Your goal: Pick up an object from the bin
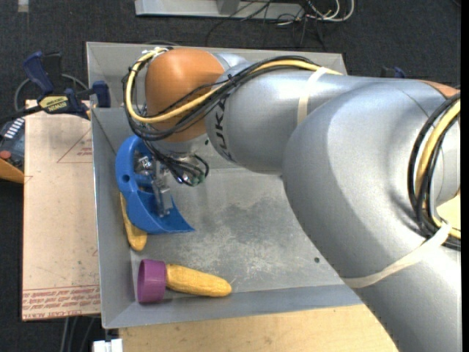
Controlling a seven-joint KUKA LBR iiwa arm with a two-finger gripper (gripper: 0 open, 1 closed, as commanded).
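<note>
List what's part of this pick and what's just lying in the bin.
In the job: gripper; blue curved plastic piece at the left of the grey metal bin, under the gripper.
Lying about: yellow banana-shaped piece beside the blue one; purple plastic cup and yellow corn cob touching it, near the front wall.

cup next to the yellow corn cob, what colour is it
The cup is purple, best seen in the camera view.

Arm [330, 138] outstretched, claw [161, 196] down low
</note>
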